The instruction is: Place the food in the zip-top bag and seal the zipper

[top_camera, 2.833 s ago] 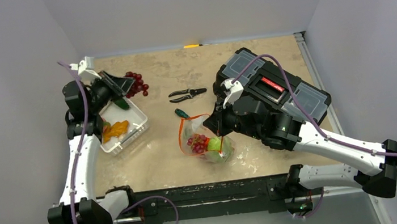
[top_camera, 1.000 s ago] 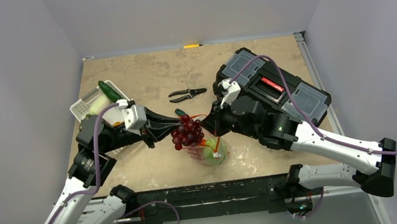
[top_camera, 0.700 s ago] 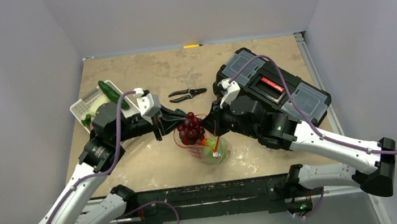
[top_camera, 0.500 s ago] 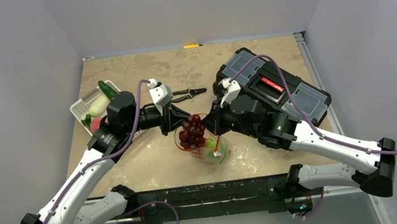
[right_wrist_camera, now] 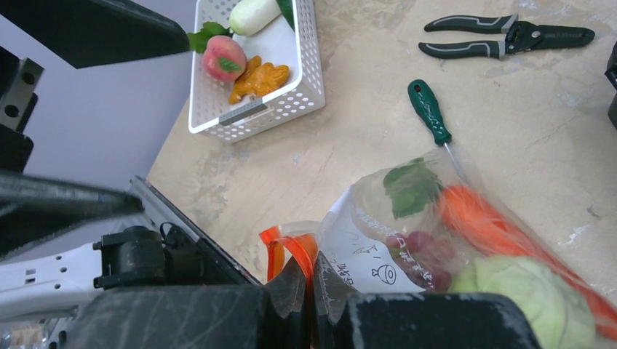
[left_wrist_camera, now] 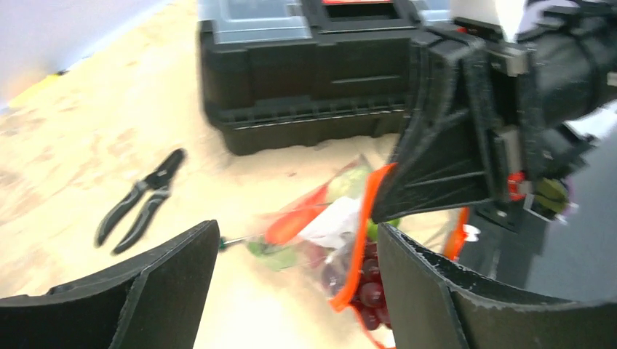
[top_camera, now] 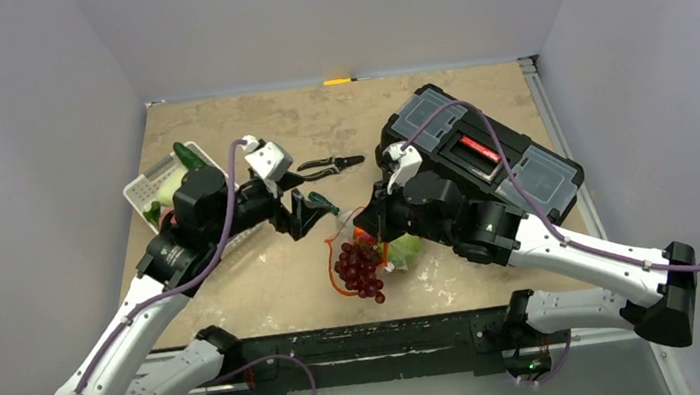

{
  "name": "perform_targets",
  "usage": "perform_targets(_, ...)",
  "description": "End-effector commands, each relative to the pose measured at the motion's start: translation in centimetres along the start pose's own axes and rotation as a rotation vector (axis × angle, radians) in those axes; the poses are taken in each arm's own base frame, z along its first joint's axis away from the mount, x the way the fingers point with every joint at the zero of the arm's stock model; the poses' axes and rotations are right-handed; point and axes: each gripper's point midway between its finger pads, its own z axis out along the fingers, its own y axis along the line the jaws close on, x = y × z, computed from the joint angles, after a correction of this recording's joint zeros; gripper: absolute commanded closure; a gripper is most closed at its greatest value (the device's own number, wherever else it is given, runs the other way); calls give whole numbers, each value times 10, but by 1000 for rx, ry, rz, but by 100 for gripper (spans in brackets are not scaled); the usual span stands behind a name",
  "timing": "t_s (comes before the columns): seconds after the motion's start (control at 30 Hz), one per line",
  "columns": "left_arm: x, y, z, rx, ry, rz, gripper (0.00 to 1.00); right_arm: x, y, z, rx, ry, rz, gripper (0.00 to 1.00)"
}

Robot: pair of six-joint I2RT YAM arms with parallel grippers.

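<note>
Nearest the arm bases, the dark grape bunch (top_camera: 360,269) lies at the near end of the zip-top bag (top_camera: 395,250), by its mouth. From above I cannot tell whether it sits wholly inside the plastic, though the right wrist view shows purple fruit behind the film beside the carrot (right_wrist_camera: 480,218) and the cabbage (right_wrist_camera: 520,291). The right end effector (right_wrist_camera: 311,278) is clenched on the bag's lip, pinching the orange-red zipper (right_wrist_camera: 291,249) and lifting the mouth off the surface (top_camera: 247,129). Just beyond, the left end effector (top_camera: 305,213) hangs released, jaws spread wide and empty, facing the bag. Farther back lie a green-handled screwdriver (top_camera: 321,200), the pliers (top_camera: 330,166) and the black toolbox (top_camera: 481,151). At the far left the white basket (right_wrist_camera: 251,116) holds the peach (right_wrist_camera: 223,58) and the cucumber (top_camera: 186,155). The step in hand looks like loading, with the zipper unsealed. Next the left arm likely has to reach into the basket for the peach or cucumber while the right holds the mouth wide. Any grapes over the lip need nudging in before sealing.
</note>
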Motion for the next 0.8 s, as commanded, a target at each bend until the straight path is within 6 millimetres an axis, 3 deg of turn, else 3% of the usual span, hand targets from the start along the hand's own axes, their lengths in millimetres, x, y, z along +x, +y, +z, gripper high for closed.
perform_targets(0.0, -7, 41, -28, -330, -28, -113, 24, -32, 26, -5, -81, -95, 29, 100)
perform_targets(0.07, 18, 43, -41, -417, -7, -286, 35, -36, 27, -8, -85, -108, 29, 100)
perform_targets(0.17, 53, 17, -45, -340, -19, -493, 50, -39, 28, -11, -98, -127, 31, 100)
perform_targets(0.23, 75, -5, -41, -241, -28, -617, 53, -39, 30, -12, -107, -124, 27, 100)
perform_targets(0.3, 88, -21, -42, -175, -30, -718, 49, -40, 31, -13, -117, -129, 24, 100)
perform_targets(0.53, 117, -42, -34, -82, 5, -873, 45, -42, 32, -19, -134, -144, 23, 100)
perform_targets(0.77, 138, -56, -20, -66, 105, -878, 63, -44, 32, -26, -147, -160, 47, 100)
